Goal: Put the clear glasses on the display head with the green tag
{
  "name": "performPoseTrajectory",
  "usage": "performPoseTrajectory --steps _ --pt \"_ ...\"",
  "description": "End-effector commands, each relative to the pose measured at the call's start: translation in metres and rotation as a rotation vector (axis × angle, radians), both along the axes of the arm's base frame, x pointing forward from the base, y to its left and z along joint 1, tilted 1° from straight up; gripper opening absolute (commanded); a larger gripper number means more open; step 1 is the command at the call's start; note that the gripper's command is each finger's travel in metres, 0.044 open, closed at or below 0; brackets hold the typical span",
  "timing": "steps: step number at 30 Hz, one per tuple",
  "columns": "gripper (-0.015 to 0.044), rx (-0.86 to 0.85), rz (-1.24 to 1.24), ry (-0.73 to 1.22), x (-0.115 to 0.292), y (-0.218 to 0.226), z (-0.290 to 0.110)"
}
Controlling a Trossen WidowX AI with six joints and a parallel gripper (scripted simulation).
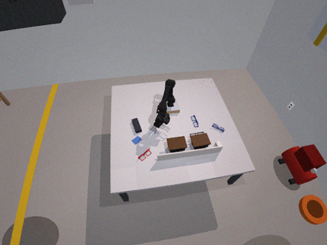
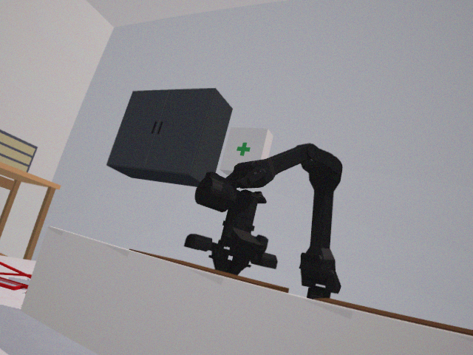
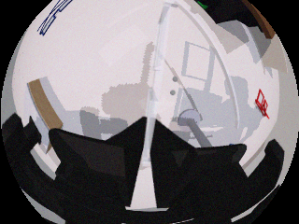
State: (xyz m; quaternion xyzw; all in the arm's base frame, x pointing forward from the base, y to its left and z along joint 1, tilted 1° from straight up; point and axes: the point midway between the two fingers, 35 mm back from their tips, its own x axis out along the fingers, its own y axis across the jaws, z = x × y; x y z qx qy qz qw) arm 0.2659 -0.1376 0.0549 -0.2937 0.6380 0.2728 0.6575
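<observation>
Nearest me, the white rail point(image 1: 189, 152) fronts the two brown-topped heads point(image 1: 177, 143). Just beyond, I have the gripper point(image 1: 157, 129) clamped nearly shut on the clear glasses point(image 1: 161, 134), held just above the table point(image 1: 126, 172), left of the heads.
</observation>
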Motion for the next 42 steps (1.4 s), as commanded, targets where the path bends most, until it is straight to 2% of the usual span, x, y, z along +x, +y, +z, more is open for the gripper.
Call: performPoseTrajectory --steps 1,32,42 --pt "0.0 0.0 -0.002 -0.003 0.002 0.003 0.0" --pt "0.0 0.0 -0.002 -0.003 -0.001 0.0 0.001" --pt "0.0 0.0 -0.002 -0.002 -0.006 -0.003 0.051"
